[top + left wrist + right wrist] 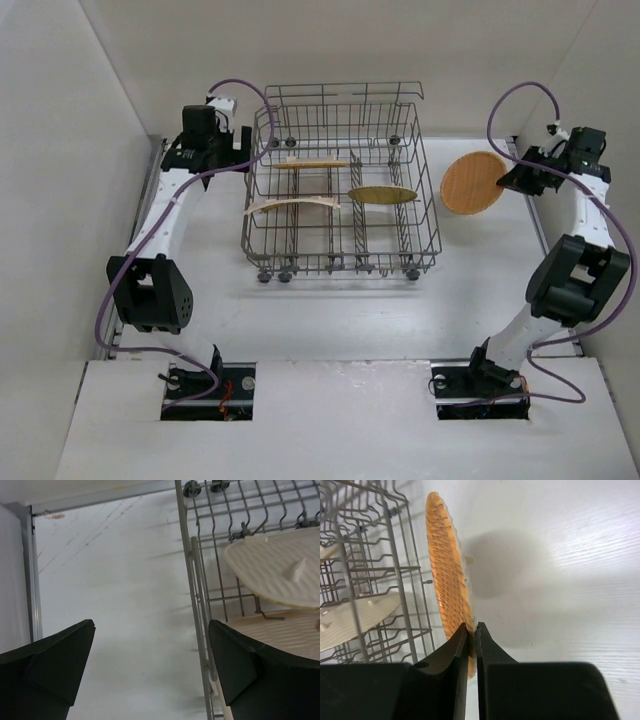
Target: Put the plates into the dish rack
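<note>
Orange plate [445, 565] inside right tool [472, 627]

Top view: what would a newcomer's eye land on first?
The orange round plate held up just right of the dish rack, pinched at its rim by the right gripper. Next come the three plates already sitting inside the rack. The left gripper is open and empty at the rack's left side.

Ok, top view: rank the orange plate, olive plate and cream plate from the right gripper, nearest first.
1. orange plate, clamped in the right gripper, outside the dish rack.
2. olive plate, rack's right half.
3. cream plate, rack's left side.
</note>
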